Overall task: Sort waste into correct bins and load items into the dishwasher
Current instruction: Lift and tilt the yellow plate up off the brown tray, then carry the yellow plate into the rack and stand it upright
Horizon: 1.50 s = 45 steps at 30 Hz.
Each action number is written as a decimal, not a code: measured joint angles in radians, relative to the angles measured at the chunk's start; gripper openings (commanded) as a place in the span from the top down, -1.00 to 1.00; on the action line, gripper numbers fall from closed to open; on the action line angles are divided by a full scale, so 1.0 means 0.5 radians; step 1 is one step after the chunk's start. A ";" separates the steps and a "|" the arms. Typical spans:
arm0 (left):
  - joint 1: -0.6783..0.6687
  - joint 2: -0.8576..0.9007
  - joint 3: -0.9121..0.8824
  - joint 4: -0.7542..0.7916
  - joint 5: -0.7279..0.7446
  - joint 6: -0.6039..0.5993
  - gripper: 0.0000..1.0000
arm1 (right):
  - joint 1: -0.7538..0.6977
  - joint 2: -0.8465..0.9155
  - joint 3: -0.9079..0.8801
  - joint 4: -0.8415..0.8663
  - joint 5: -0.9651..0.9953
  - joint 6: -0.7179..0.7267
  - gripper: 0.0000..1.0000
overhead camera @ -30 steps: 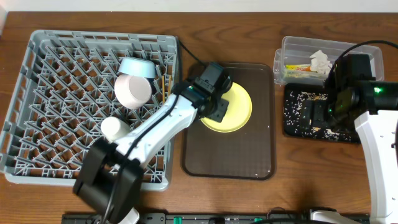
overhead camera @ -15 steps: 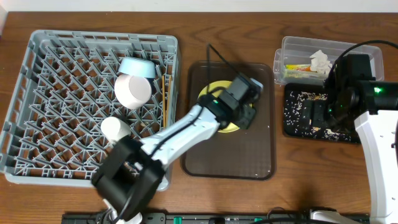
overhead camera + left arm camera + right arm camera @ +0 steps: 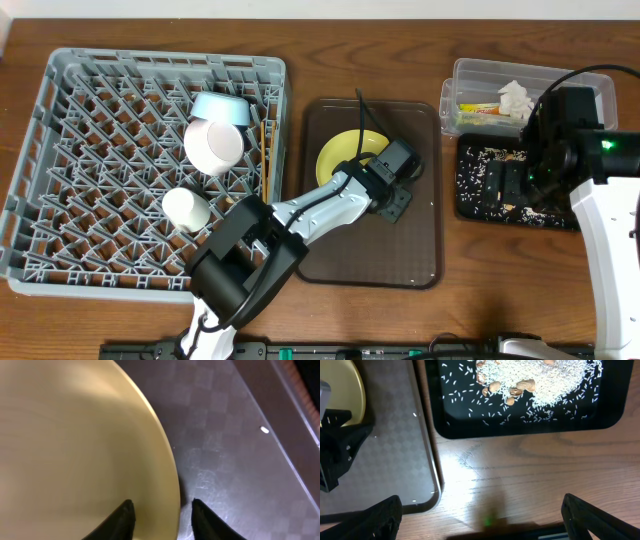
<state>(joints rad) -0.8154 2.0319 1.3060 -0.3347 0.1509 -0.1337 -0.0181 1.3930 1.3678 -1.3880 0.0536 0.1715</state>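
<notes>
The round yellow plate lies flat on the brown serving tray. My left gripper is at the plate's right edge. In the left wrist view its fingers are apart and straddle the plate's rim, one over the plate, one over the tray. The grey dish rack holds the white bowl, blue bowl, cup and chopsticks. My right gripper is wide open and empty over bare table before the black tray of rice.
The clear tub at the back right holds the tissue and wrapper. The black tray sits just in front of it. A stray rice grain lies on the brown tray.
My left arm has swung right across the plate to its right rim, now covering part of the plate's right side. The right arm has not moved.
</notes>
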 measured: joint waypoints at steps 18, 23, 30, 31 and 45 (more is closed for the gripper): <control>-0.034 -0.039 0.030 -0.184 -0.047 0.016 0.88 | 0.000 0.000 0.000 -0.002 0.000 0.000 -0.98; -0.019 -0.190 0.029 -0.375 -0.042 0.014 0.88 | 0.000 0.000 0.000 -0.001 0.000 0.000 -0.99; 0.233 -0.786 0.029 -0.519 0.018 0.006 0.88 | 0.000 0.000 0.000 -0.001 0.000 0.001 -0.98; 0.287 -0.867 0.029 -0.525 0.037 0.006 0.88 | 0.000 0.000 0.000 0.000 0.000 0.001 -0.99; 1.466 -1.208 0.029 -0.537 1.257 -0.001 0.88 | 0.000 0.000 0.000 -0.002 0.000 0.000 -0.99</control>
<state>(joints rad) -0.0822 1.4281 1.3205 -0.6033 0.7795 -0.1341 -0.0181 1.3930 1.3678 -1.3888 0.0536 0.1715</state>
